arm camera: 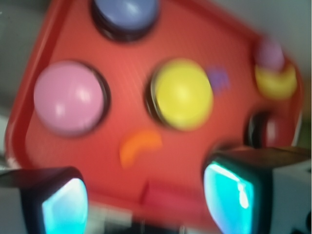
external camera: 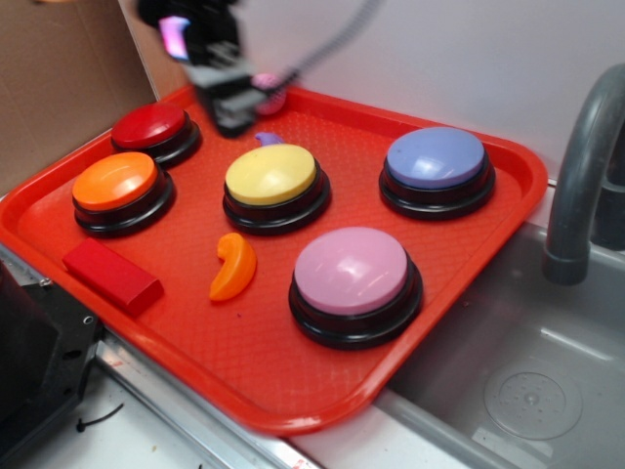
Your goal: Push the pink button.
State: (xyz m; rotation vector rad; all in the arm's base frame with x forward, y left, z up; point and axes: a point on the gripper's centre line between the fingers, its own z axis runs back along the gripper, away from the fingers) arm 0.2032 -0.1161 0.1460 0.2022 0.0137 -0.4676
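The pink button (external camera: 352, 271) is a glossy pale-pink dome on a black base at the front right of the red tray (external camera: 293, 381). In the wrist view it sits at the left (arm camera: 69, 97). My gripper (external camera: 232, 106) hangs blurred above the tray's back edge, between the red button (external camera: 151, 127) and the yellow button (external camera: 271, 176), far from the pink button. In the wrist view the gripper (arm camera: 146, 200) is open and empty, with both fingertips (arm camera: 66, 207) wide apart.
A lavender-blue button (external camera: 436, 159), an orange button (external camera: 115, 183), an orange curved piece (external camera: 234, 266), a red block (external camera: 111, 275), a small purple piece (external camera: 269, 139) and a small pink ball (external camera: 270, 95) are on the tray. A sink (external camera: 527, 391) and grey faucet (external camera: 581, 166) lie to the right.
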